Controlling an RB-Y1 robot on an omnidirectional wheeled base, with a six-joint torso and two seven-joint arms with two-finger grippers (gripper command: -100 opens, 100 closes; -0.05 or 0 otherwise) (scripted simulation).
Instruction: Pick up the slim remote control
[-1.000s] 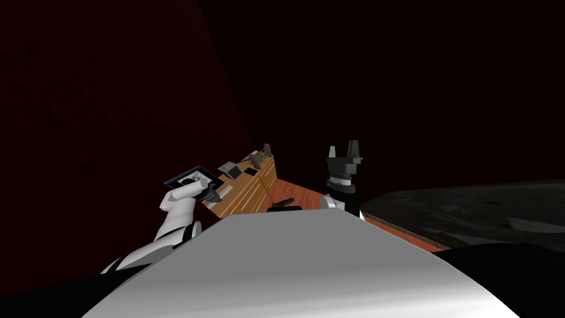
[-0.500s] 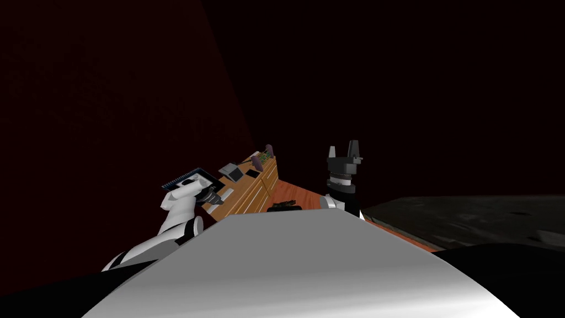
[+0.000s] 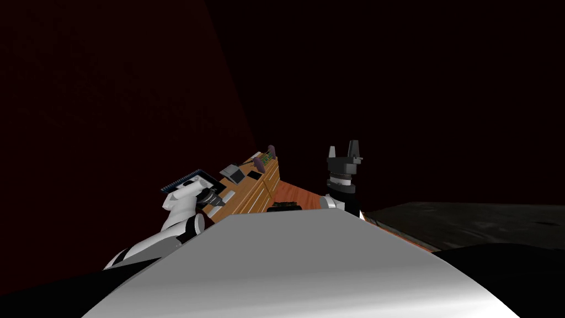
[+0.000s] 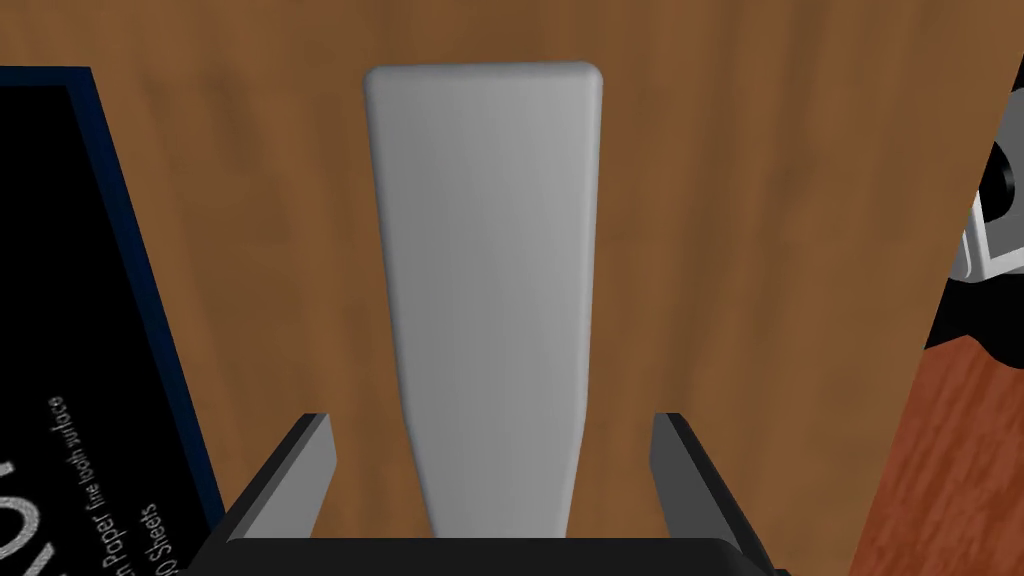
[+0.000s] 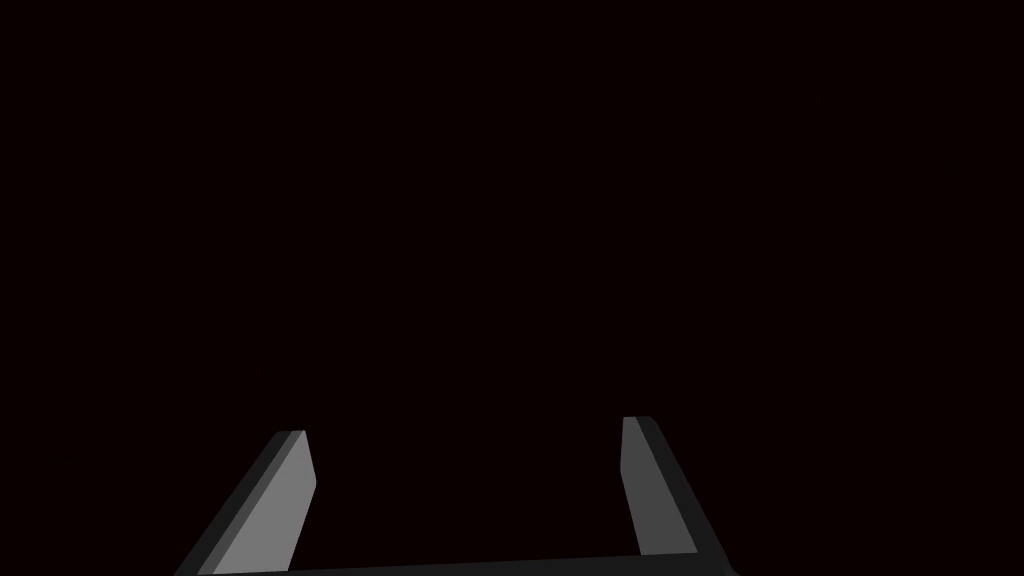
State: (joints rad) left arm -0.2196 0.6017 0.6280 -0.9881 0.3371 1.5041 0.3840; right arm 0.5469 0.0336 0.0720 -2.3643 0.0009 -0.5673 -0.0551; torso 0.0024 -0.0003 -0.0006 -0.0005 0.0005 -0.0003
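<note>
Wooden top: grey remote points straight along left end effector.

a long wooden cabinet with pale drawer fronts stands against the dark red wall. at the near end of its top lies a black pad of paper with a blue edge. white print on the cover reads in part "fine tooth surface" and "sheets". farther along the top sits a small grey boxy thing, and a flat black rectangle lies just beside it. at the far end stand two purple shapes with something green near them, too small to make out. the floor is reddish-brown wood. a small dark object lies on it near the cabinet's foot, and a dark grey sheet spreads off to the right.
</note>
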